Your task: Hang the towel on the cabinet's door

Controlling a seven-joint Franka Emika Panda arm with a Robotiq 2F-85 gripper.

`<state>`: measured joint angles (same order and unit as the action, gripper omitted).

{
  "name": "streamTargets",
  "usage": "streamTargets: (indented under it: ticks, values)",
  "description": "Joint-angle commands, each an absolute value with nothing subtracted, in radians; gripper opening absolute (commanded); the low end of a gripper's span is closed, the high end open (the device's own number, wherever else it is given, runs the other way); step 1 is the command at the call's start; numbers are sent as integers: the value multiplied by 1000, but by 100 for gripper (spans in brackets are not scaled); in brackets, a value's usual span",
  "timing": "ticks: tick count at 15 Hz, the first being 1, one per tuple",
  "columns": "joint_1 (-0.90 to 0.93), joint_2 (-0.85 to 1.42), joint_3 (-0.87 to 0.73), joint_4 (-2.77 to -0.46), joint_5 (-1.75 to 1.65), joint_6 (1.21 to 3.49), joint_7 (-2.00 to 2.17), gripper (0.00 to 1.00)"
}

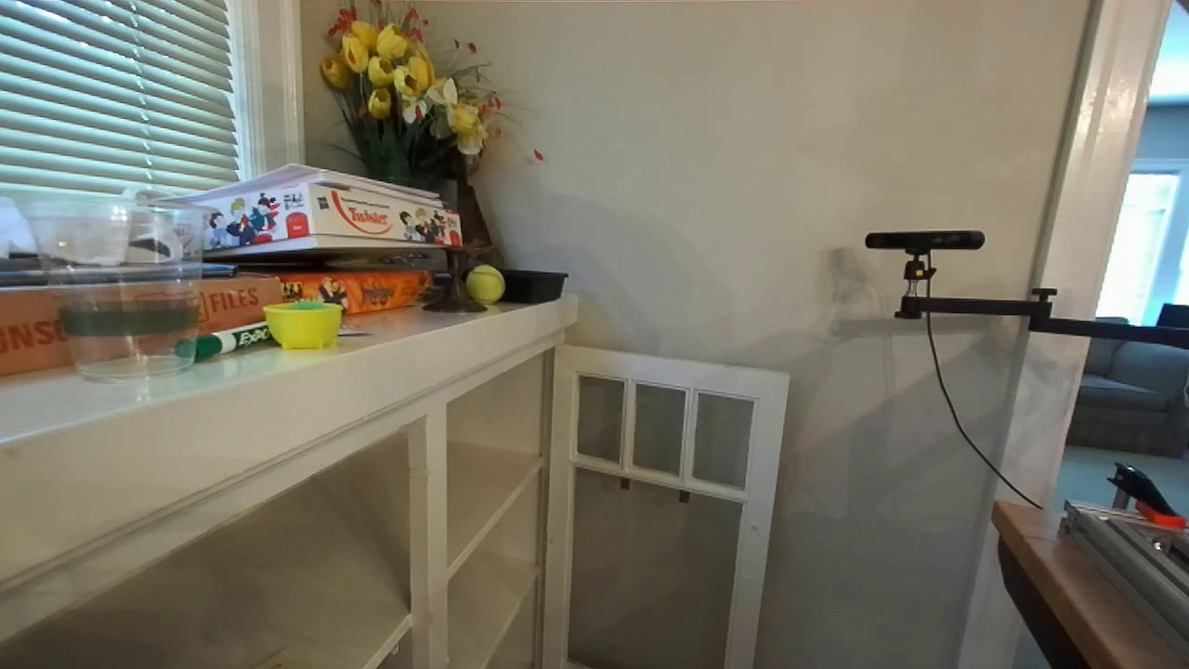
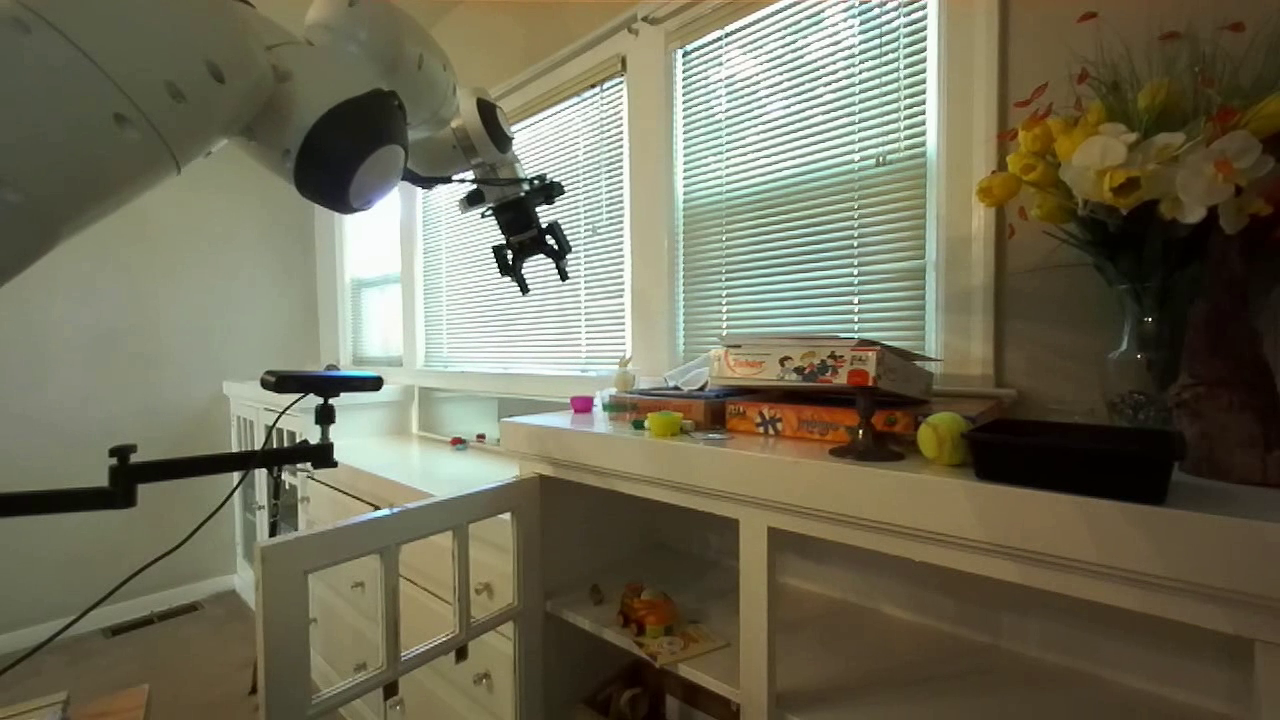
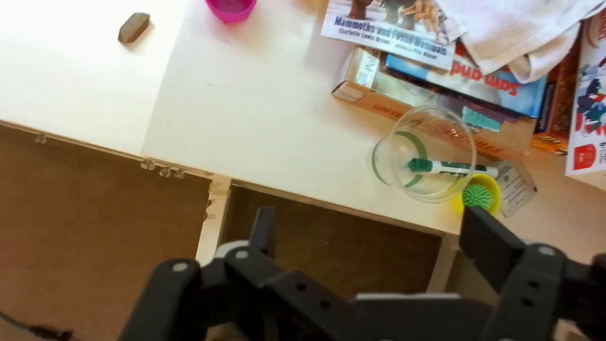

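One spread hand (image 3: 370, 229), one towel (image 3: 515, 31), one open cabinet door (image 1: 658, 478)

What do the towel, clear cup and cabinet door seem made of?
The towel looks like matte fabric, possibly cotton: it drapes in soft folds. The cup seems clear, shiny plastic, perhaps glass; the marker shows through. The cabinet door is probably painted wood, judging by its smooth white finish.

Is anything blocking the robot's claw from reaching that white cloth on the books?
Nothing visible blocks a path from above: the open gripper hangs higher than the towel. On a low sweep, the clear cup standing beside the books might interfere.
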<state>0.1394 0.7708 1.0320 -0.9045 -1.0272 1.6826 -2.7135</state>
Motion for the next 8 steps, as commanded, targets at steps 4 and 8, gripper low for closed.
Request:
streamTargets:
  ticks: [4, 8]
  values:
    - [279, 767, 673, -751, -795, 1863, -2693, 100]
    - [349, 786, 468, -686, -549, 1926, -2718, 100]
